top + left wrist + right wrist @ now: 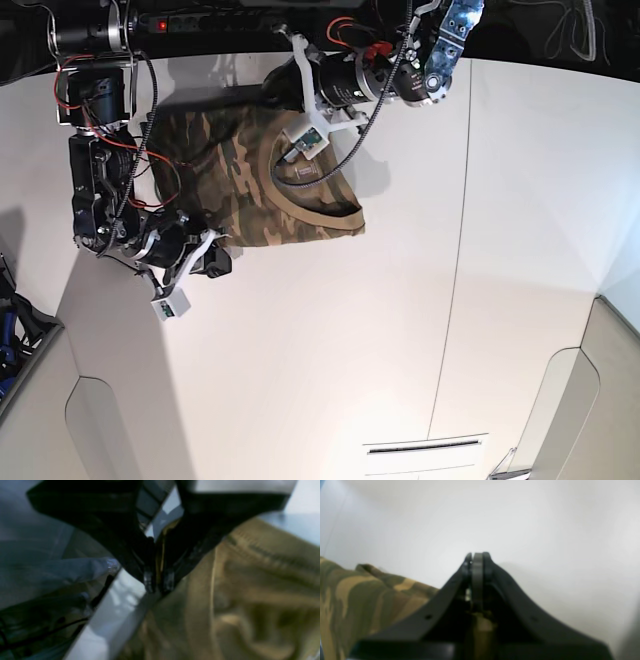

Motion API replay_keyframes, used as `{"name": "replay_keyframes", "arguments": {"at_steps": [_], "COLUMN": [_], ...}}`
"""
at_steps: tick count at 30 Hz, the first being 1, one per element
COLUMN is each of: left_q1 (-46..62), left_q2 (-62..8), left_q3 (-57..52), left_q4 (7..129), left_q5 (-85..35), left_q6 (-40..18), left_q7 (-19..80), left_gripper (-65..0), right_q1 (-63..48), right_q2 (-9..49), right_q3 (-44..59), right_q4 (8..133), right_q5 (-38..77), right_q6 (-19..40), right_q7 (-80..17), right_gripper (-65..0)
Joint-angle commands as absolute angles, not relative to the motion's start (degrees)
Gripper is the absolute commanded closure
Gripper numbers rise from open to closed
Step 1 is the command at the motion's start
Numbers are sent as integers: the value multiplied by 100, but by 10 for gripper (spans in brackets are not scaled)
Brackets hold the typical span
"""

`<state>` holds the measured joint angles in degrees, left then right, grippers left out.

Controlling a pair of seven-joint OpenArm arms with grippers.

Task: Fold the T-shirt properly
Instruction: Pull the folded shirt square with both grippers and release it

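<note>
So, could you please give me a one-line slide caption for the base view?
Left pincer grips the camouflage T-shirt on the white table; shut right pincer sits at its edge.

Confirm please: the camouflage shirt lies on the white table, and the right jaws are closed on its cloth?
Yes. In the right wrist view the right gripper is closed on the shirt's cloth; the shirt lies on the white table.

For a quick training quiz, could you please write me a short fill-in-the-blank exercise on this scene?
1. The T-shirt has a ____ pattern.
2. The left claw is shut on the ____.
3. The right claw is shut and holds the ____.
4. The shirt lies on a ____ table.

Missing words: camouflage; T-shirt; T-shirt; white
</note>
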<state>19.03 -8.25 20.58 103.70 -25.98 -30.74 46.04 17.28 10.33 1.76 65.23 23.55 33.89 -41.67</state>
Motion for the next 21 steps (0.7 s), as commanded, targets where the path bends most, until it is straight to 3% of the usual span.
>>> {"name": "replay_keyframes", "arguments": {"at_steps": [1,11,21], "left_q1": [1826,1328,325], "left_q2": [-812,-812,-812], "left_q3": [1909,709,351], "left_q4": [10422,9874,9150], "left_q5": [-2635,-2624,-2578], "left_q6": [-3109,-3111,-3107], "left_q7": [4501,4477,4480], "left_gripper": [-60,-60,-60], "right_q1": [1855,1848,1273], "right_q2": [1076,1295,1310], "right_q3": [191,191,283], "right_q4": [6598,6598,6779], "right_q5": [2423,2596,3817], "right_q6": [3426,3402,3409], "right_q7": [-4053,-4381,-5011], "right_gripper": [0,0,0]}}
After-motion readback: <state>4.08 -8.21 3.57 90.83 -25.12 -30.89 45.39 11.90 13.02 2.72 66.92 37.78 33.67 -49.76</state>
